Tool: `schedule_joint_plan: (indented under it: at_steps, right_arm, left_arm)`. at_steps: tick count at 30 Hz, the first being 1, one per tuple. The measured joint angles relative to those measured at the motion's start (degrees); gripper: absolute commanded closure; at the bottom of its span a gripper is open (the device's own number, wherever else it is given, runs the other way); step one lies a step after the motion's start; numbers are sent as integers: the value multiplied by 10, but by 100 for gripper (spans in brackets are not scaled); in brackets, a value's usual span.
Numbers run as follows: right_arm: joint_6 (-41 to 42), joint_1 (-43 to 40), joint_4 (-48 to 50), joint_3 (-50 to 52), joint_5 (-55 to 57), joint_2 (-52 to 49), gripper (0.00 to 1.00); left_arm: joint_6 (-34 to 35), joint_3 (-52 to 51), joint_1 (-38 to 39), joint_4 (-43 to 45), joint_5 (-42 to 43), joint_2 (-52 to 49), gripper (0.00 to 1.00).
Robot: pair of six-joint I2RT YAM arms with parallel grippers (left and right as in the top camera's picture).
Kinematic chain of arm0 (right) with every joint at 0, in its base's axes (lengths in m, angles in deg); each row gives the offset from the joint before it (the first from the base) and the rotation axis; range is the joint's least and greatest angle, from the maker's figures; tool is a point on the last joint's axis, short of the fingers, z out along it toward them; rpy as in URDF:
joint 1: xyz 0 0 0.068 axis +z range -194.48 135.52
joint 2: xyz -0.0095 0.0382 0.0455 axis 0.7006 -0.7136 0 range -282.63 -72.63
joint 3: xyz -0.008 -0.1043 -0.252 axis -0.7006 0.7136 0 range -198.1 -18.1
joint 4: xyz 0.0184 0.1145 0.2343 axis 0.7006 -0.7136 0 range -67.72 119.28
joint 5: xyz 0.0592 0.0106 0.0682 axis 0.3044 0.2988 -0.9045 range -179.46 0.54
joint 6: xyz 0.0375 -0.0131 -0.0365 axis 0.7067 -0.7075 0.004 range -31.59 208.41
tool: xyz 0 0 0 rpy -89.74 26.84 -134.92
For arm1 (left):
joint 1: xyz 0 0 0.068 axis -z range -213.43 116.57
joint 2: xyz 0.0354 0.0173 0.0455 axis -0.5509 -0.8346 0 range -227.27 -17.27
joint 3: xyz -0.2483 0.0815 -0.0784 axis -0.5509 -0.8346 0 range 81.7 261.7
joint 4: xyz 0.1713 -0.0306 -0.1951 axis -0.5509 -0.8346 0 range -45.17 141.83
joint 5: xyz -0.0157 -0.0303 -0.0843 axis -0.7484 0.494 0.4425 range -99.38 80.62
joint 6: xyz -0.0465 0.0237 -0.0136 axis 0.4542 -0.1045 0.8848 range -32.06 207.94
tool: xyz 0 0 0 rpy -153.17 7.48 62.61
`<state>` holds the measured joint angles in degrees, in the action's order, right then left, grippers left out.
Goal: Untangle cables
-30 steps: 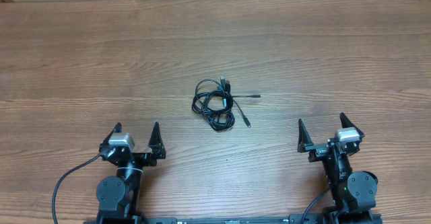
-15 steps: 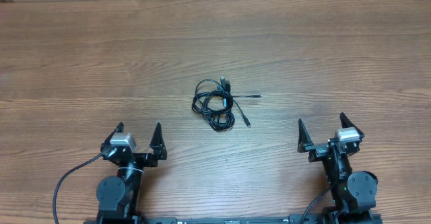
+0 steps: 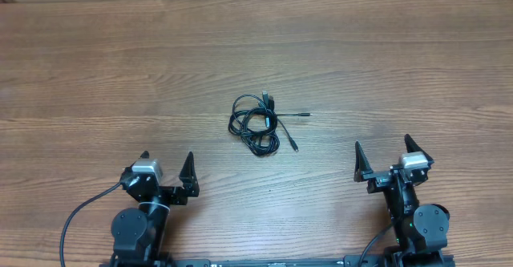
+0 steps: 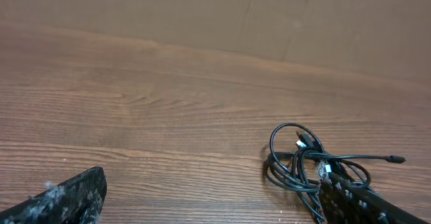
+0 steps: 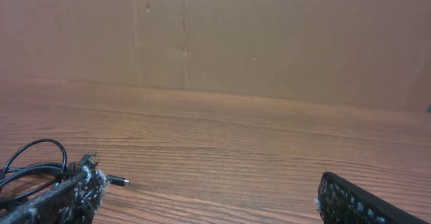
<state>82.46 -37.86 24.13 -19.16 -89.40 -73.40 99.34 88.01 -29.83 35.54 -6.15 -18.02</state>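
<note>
The cables (image 3: 258, 123) lie as one small knotted black bundle on the wooden table (image 3: 256, 50), near its middle, with plug ends sticking out to the right. In the left wrist view the bundle (image 4: 310, 167) is ahead to the right, partly behind my right finger. In the right wrist view it (image 5: 37, 167) shows at the far left, with one plug end (image 5: 116, 181) pointing right. My left gripper (image 3: 167, 161) is open and empty at the near left. My right gripper (image 3: 382, 149) is open and empty at the near right. Both are well short of the bundle.
A brown cardboard wall (image 5: 269, 42) stands along the far edge of the table. Thick black arm wires (image 3: 76, 219) loop at the near edge beside the left arm's base.
My left gripper has shifted slightly toward the near edge and to the right. The right arm and the cables have not moved.
</note>
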Motion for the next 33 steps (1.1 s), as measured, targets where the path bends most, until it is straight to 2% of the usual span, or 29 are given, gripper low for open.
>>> schedule_joint_plan:
  at_steps: [16,22,26,33]
  right_arm:
    - [0,0,0,0,0,0,0]
    - [0,0,0,0,0,0,0]
    - [0,0,0,0,0,0,0]
    - [0,0,0,0,0,0,0]
  left_arm:
    - [0,44,0,-49,1,-29,0]
    - [0,79,0,-50,2,-103,0]
    - [0,136,0,-53,5,-188,0]
    - [-23,259,0,-134,22,-346,0]
